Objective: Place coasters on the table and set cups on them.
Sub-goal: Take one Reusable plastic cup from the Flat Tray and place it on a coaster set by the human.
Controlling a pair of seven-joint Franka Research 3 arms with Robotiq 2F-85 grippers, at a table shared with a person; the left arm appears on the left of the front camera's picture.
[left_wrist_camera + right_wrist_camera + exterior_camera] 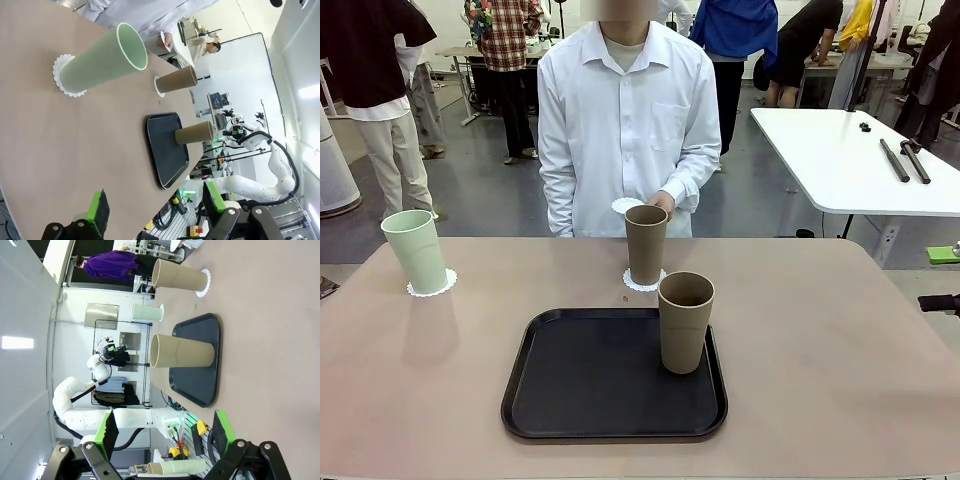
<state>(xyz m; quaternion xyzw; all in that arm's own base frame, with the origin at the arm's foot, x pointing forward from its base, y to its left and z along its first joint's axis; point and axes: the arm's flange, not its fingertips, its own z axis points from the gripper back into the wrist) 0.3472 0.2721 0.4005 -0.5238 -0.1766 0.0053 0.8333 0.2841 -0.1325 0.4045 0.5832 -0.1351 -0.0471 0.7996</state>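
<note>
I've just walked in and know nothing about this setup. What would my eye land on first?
A black tray sits in the middle of the table with a brown cup standing at the middle of its right side. A mint green cup stands on a white coaster at the far left, and a second brown cup on its own coaster just beyond the tray. Behind that, the person's hand holds a third coaster.
</note>
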